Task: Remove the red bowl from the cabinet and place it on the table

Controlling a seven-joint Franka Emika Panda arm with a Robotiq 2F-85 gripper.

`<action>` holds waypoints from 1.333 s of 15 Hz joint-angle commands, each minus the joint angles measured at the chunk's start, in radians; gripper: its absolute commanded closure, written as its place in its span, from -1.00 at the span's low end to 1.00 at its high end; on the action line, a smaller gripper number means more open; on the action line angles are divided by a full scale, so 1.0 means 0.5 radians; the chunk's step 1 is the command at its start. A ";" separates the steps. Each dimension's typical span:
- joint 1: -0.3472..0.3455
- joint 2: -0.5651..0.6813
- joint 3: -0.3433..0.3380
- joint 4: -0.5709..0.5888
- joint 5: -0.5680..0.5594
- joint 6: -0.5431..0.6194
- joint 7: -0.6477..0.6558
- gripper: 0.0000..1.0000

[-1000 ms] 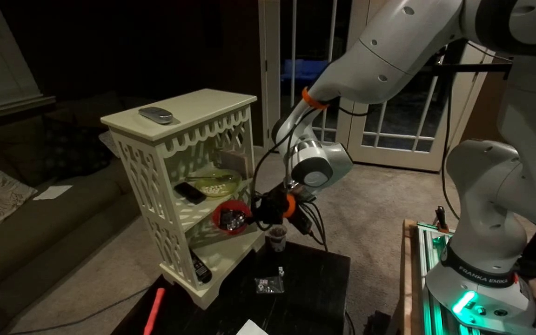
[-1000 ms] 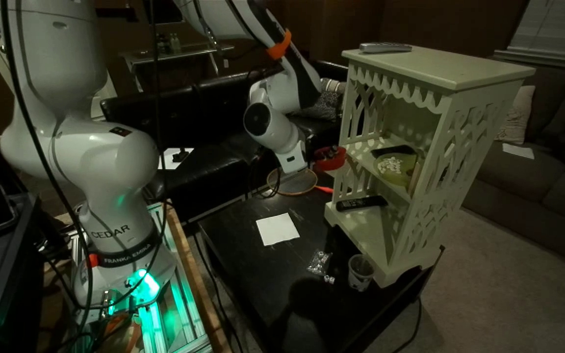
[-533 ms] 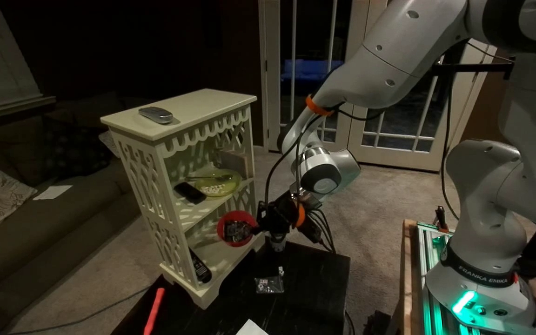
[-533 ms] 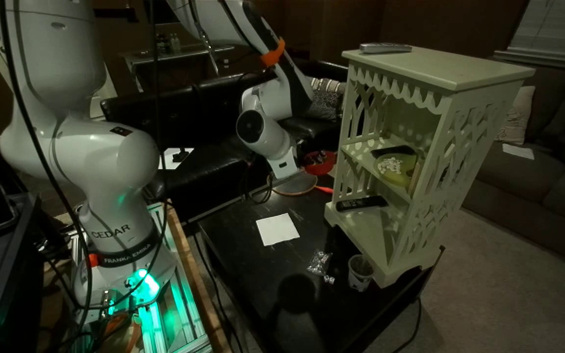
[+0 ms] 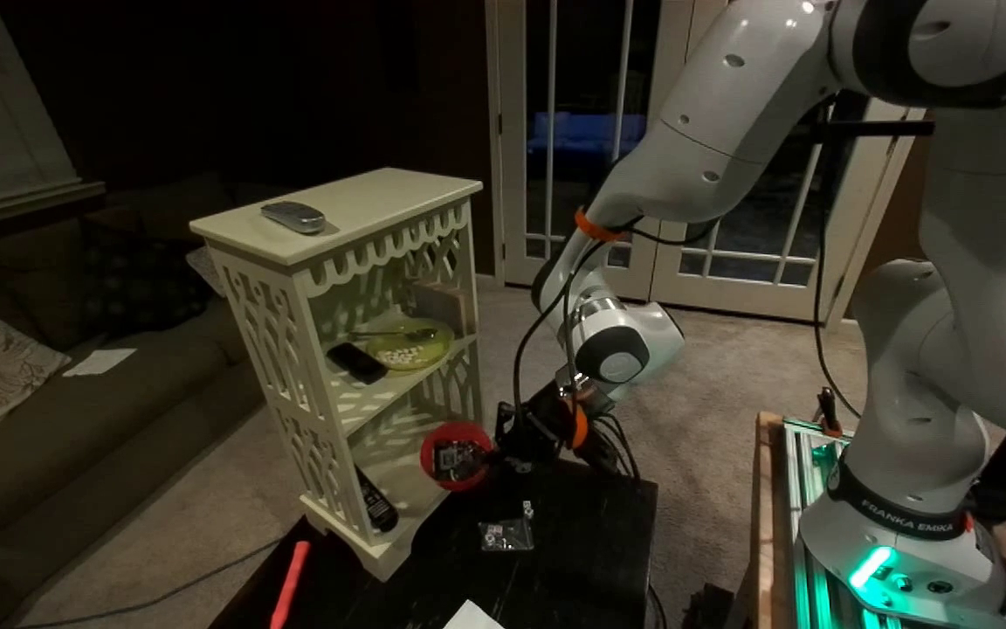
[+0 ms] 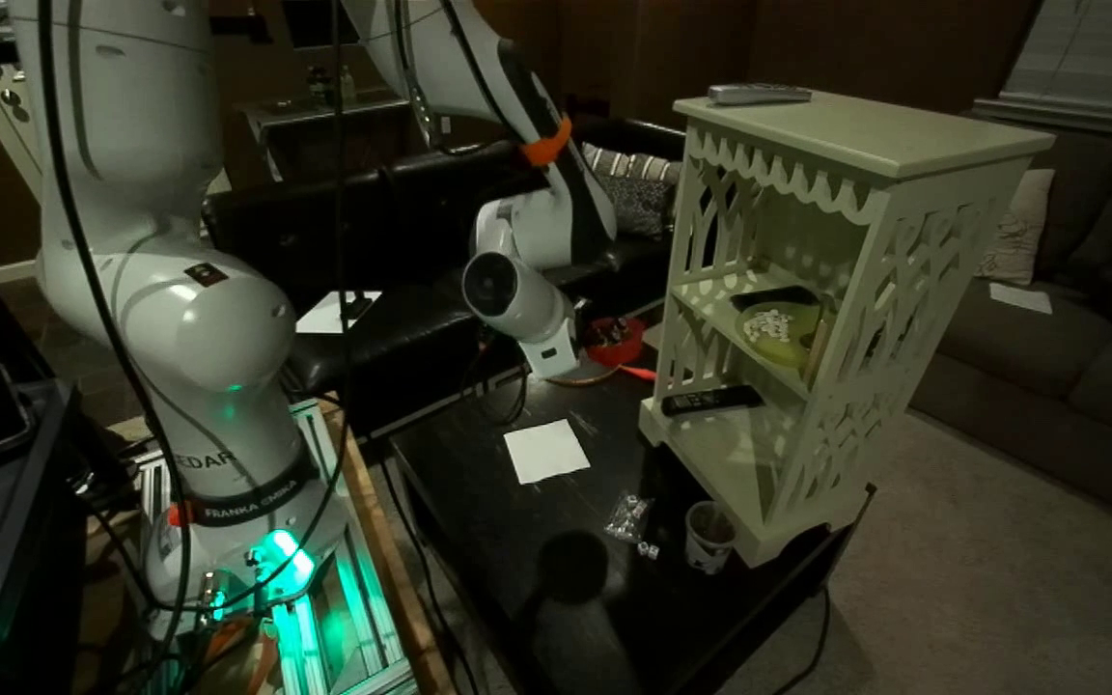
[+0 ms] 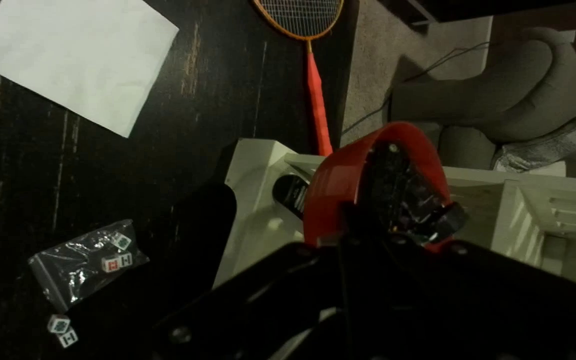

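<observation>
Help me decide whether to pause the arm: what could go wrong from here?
The gripper seems to hold the red bowl by one side of its rim, so it might twist and spill its contents. Lowered onto the table, it could land on the plastic bag or knock the cup.

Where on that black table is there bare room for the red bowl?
Probably the bare tabletop between the white paper, the clear bag and the robot-side edge. It's crowded near the cabinet: cup, loose cubes, racket.
</observation>
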 commanded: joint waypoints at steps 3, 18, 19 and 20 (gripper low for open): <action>-0.421 0.261 0.287 -0.147 -0.037 -0.488 -0.339 0.99; -0.383 1.067 0.416 0.089 -0.151 -0.581 -0.674 0.99; -0.392 1.087 0.416 0.111 -0.186 -0.586 -0.657 0.99; -0.402 1.146 0.415 0.158 -0.248 -0.586 -0.630 0.99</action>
